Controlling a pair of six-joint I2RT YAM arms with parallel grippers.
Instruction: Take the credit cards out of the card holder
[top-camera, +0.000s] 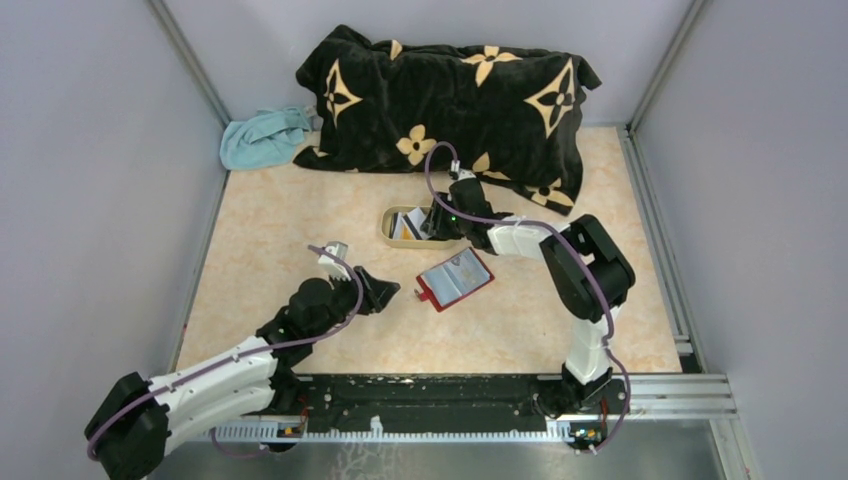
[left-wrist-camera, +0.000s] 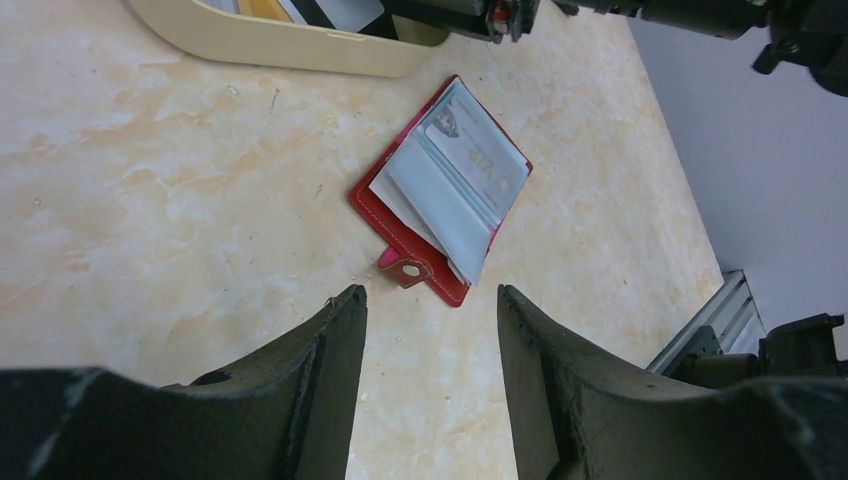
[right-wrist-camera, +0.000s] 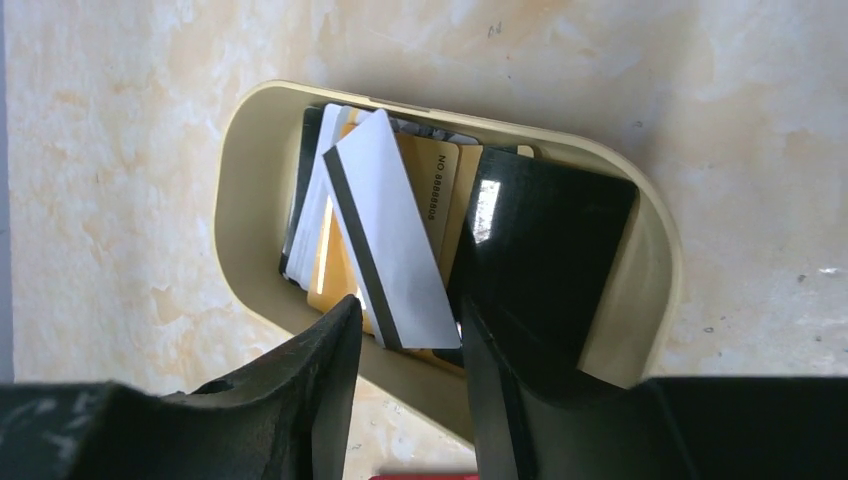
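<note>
The card holder (left-wrist-camera: 440, 190) lies open on the desk (left-wrist-camera: 150, 200), just ahead of the left claw (left-wrist-camera: 430, 292), pale inside facing up and its red tab (left-wrist-camera: 405, 268) pointing back at the claw. The left claw is spread and empty, hanging above the desk short of the tab.

The right claw (right-wrist-camera: 410, 305) sits over the tray (right-wrist-camera: 245, 200), a little beyond the card holder. Its jaws stand apart and are not pinching anything. The near end of a white card (right-wrist-camera: 385, 240) with a dark stripe lies loose in the gap between them. This card rests on the other credit cards already in the tray, an orange-yellow card (right-wrist-camera: 435, 190) beneath it and a black card (right-wrist-camera: 540, 240) to the claw's right.

One pale card (left-wrist-camera: 470, 150) looks to be left in a sleeve of the card holder, so the job seems nearly done but not finished.

These cards should be light, stiff and slick, and thin enough to lie flush with the sleeve. The best hold is probably on the short edge that pokes out of the pocket, pinched across its thickness and drawn out along the sleeve. The card holder is light and floppy and would likely slide or lift with the pull, so the left claw may need to press down on the cover near the tab.
</note>
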